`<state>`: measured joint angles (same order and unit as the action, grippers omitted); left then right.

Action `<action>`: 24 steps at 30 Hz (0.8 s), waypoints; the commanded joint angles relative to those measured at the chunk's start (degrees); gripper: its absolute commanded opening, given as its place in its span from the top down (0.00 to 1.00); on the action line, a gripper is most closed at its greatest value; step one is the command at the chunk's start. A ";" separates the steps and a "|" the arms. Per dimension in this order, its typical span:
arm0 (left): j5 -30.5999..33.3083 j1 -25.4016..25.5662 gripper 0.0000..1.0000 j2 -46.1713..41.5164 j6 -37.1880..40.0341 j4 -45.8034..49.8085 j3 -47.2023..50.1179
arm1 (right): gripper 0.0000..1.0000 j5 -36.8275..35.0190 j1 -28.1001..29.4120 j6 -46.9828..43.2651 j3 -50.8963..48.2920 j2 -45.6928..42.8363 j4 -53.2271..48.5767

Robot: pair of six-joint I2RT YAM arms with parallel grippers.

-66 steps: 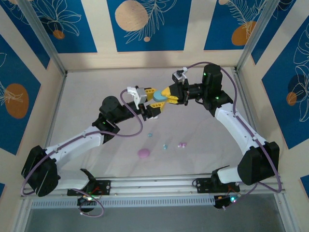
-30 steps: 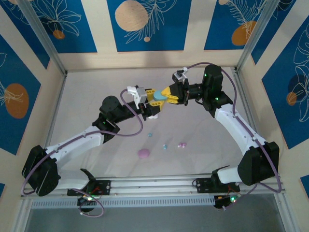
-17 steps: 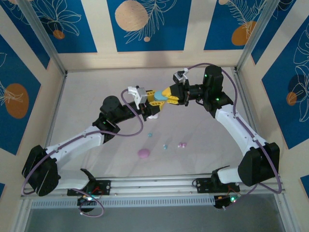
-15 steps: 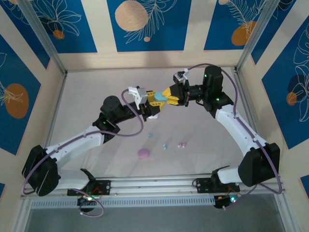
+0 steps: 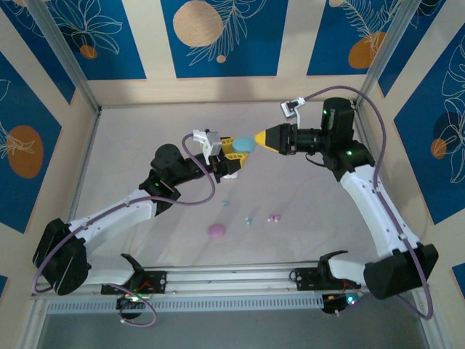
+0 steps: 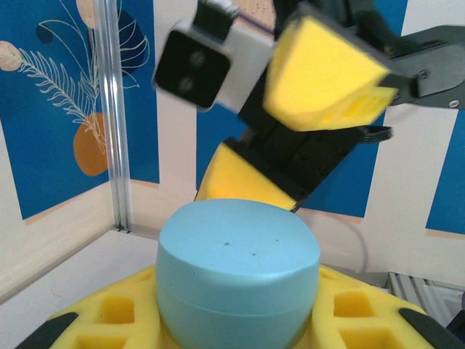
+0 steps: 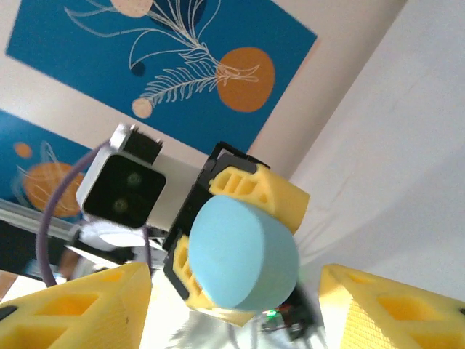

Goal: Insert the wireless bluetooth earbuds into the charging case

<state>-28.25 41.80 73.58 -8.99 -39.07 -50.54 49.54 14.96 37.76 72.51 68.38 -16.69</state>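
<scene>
Where the two arms meet above the middle of the table, the left gripper is clamped on a teal case, its arm reaching in from the left with the elbow bent. The right gripper points level at the case, just short of it, fingers spread apart. The earbuds lie loose on the table nearer the bases, near a pink case.
</scene>
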 commanded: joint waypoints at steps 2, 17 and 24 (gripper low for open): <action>-2.21 0.22 0.76 0.04 -3.19 -5.01 0.29 | 0.37 -8.13 2.36 -29.23 -3.68 -6.41 -2.40; -5.77 0.87 0.76 1.18 -5.19 -4.70 -1.04 | 0.35 -15.15 5.47 -39.38 -0.44 -3.97 -6.58; -7.30 1.12 0.76 1.31 -5.06 -4.14 -1.46 | 0.36 -17.23 4.77 -35.20 1.51 -2.12 -6.51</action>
<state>-31.44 41.95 74.83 -13.65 -41.65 -50.54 35.24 19.92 0.14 71.40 65.30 -24.14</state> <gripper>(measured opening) 0.343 0.644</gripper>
